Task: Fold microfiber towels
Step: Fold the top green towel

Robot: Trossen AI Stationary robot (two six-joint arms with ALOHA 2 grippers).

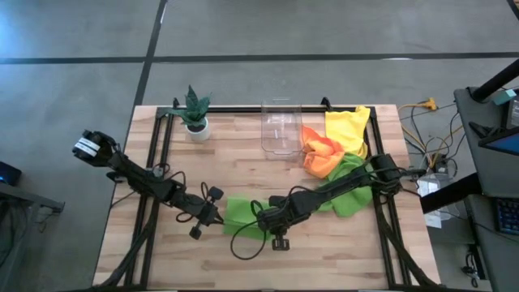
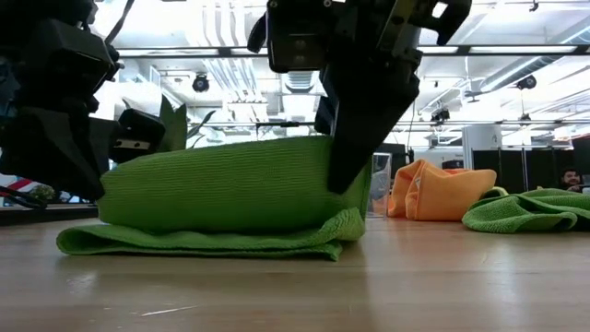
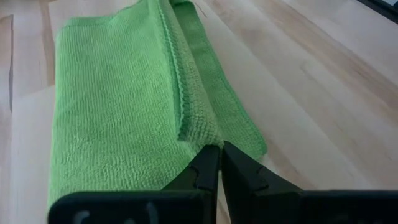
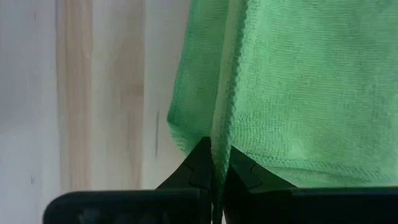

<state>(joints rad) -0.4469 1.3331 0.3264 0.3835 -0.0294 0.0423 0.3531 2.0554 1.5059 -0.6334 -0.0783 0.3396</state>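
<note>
Lime towel (image 1: 240, 216) half-folded front-ctr, green (image 1: 350, 195), orange (image 1: 321, 154), yellow (image 1: 347, 126) heaped right-rear

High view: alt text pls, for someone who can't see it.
Two dark arms meet over a lime green towel on the wooden table, left gripper and right gripper pinching its opposite ends. Orange, yellow and green towels lie heaped behind, beside a clear bin and potted plant.

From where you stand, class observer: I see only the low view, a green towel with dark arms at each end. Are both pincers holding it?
Observer: Yes. The left pincer is shut on the green towel at one corner.
Operator: And the right?
Observer: The right pincer is shut on the towel's hemmed edge.
Operator: What else is on the table?
Observer: From above, a yellow towel lies at the far right corner, behind the orange towel.
</note>
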